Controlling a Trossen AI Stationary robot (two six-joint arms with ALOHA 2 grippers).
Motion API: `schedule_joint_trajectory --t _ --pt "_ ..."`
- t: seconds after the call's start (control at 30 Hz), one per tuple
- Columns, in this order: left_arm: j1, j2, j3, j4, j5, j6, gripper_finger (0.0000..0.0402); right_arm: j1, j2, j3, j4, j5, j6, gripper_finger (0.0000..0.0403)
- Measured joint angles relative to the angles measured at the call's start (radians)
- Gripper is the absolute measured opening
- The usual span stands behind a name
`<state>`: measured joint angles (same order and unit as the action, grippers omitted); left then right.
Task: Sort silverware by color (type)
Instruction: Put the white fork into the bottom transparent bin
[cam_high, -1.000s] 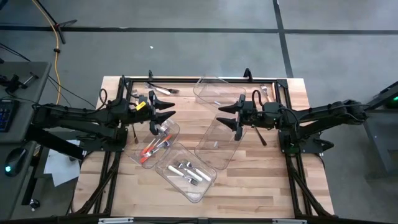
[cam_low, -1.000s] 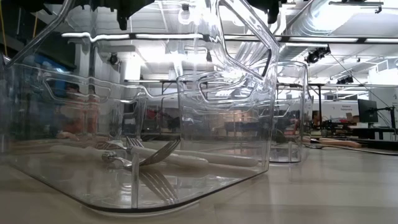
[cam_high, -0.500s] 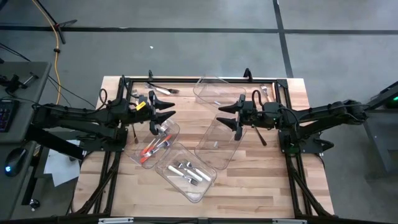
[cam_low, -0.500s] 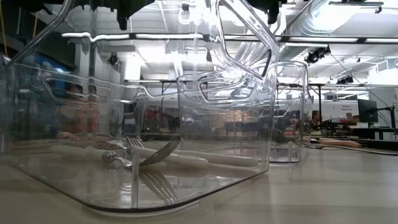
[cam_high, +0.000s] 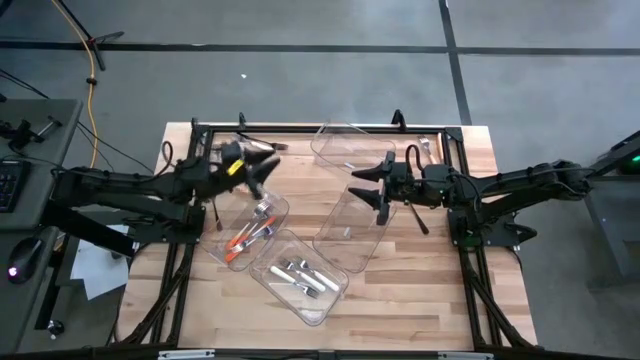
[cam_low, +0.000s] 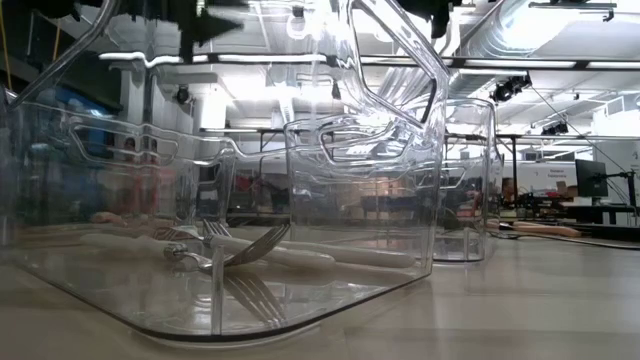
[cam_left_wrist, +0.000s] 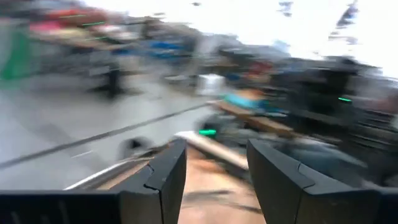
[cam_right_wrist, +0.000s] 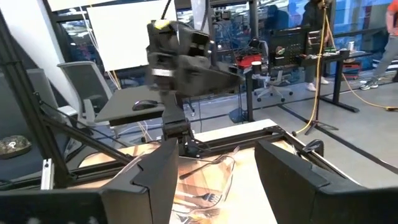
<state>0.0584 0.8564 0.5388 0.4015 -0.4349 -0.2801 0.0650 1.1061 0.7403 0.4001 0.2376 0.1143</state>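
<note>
On the desk (cam_high: 400, 300), silverware sits in clear bins. Orange-handled pieces (cam_high: 243, 241) lie in the bin (cam_high: 222, 253) near the left arm, long axes diagonal, handles toward the near-left corner, metal heads toward the far right. White-handled pieces (cam_high: 300, 277) lie in the next bin (cam_high: 325, 300), nearer the front edge, axes running diagonally from far-left to near-right; low view shows a fork (cam_low: 240, 250) there tilted, its tines raised off the bin floor. Black pieces (cam_high: 258, 144) lie at the far edge, roughly crosswise. One dark utensil (cam_high: 418, 218) lies on the desk beside the right arm, pointing front to back. Left claw (cam_high: 262, 165) is released, empty, above the desk near the far-left bins, motion-blurred. Right claw (cam_high: 371, 186) is released, empty, over the rim of a large empty bin (cam_high: 345, 240).
</note>
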Motion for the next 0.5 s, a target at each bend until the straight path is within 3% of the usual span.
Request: schedule_joint_trajectory --t 0.1,0.23,0.5 --pt "0.091 0.023 0.072 -0.148 -0.011 -0.042 0.0156 0.000 0.000 0.000 0.000 0.019 0.000 0.0197" --pt "0.265 0.099 0.229 -0.399 0.105 -0.060 0.0156 -0.004 0.000 0.000 0.000 0.025 0.000 0.0197" --pt "0.630 0.395 0.530 -0.965 0.318 -0.014 0.0156 -0.018 0.000 0.000 0.000 0.030 0.039 0.0197"
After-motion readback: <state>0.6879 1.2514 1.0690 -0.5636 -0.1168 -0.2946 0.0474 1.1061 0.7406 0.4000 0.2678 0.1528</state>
